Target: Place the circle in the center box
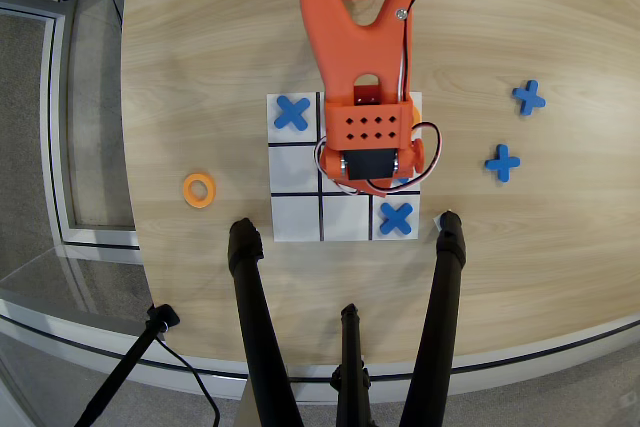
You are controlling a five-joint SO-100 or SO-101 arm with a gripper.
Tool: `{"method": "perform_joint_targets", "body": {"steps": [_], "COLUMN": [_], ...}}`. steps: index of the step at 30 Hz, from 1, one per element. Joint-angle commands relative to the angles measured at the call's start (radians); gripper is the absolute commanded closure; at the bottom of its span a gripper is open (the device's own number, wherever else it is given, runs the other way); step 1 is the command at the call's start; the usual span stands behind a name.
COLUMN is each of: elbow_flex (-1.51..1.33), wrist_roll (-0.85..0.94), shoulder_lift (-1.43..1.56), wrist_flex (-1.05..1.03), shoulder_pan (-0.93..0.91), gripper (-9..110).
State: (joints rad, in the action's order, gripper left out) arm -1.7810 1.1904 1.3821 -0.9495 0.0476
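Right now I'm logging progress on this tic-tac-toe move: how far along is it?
Done: nothing I can confirm. In hand: the arm hangs over the board, hiding the center box and its gripper, so any held ring can't be seen. Left: one orange ring lies on the table left of the board; blue crosses fill two corners.

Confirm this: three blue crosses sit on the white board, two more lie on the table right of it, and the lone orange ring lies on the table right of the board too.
Wrong on the ring's side. In the overhead view the orange ring lies on the table left of the white board, not right. The rest holds: blue crosses in the top-left cell, middle-right cell and bottom-right cell, and two more on the table to the right.
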Motion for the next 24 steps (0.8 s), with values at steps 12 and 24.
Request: {"method": "perform_joint_targets", "body": {"steps": [12, 24], "elbow_flex": [0.028, 0.058], "wrist_roll": [-0.018, -0.032], "shoulder_lift": [-0.064, -0.094], "wrist_flex": [0.044, 0.048], "shoulder_pan": [0.017, 0.035], "gripper": [102, 102]}}
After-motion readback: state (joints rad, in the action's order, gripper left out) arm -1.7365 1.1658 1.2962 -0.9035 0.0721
